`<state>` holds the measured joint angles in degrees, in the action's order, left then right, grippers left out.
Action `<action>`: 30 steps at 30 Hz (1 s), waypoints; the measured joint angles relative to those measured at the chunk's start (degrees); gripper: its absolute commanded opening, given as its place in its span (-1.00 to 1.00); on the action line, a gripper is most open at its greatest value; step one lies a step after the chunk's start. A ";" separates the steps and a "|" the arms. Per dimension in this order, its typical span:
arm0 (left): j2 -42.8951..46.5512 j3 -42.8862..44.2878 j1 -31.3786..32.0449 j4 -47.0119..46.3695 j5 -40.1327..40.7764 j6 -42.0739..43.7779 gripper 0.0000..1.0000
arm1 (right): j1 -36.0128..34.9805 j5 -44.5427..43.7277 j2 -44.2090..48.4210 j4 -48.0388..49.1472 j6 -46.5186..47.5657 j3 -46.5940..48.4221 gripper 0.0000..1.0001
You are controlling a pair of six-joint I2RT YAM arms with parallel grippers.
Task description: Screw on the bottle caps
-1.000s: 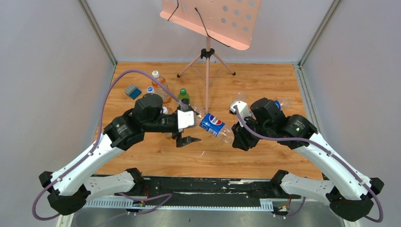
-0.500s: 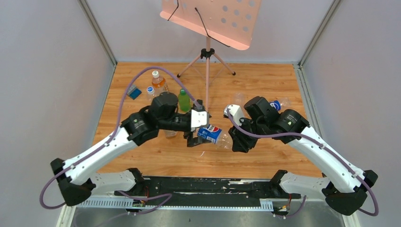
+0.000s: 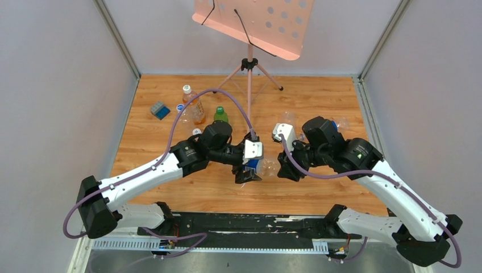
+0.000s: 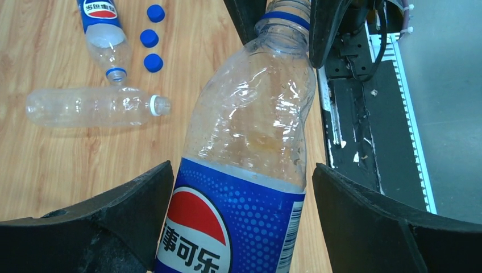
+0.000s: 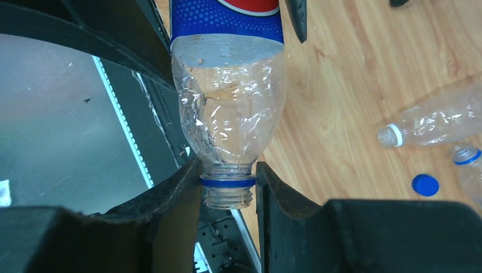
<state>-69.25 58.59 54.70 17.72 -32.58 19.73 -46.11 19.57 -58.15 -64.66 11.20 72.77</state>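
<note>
At centre frame of the overhead view, the held bottle [image 3: 266, 166] hangs over the table [image 3: 318, 102], with my left gripper [image 3: 248, 173] on its left and my right gripper [image 3: 281, 170] on its right. Its neck sits between my right fingers [image 5: 176, 193], touching both, and its body lies between my left fingers [image 4: 113, 216]. In the upper left of my left wrist view, three caps [image 4: 149, 38] lie in a column just right of one lying bottle [image 4: 105, 28], with another lying bottle [image 4: 91, 106] below. In the overhead view's upper left, standing bottles [image 3: 194, 105] are right of a block [image 3: 160, 110].
</note>
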 measured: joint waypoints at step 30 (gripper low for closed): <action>3.74 -17.68 0.07 -23.50 7.10 -19.80 -0.64 | 0.85 -10.40 6.21 17.42 -4.24 -9.11 0.78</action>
<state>-65.52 40.91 54.76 -5.78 -25.47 -0.08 -45.25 9.17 -51.94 -47.24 6.96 63.66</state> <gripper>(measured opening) 0.298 0.854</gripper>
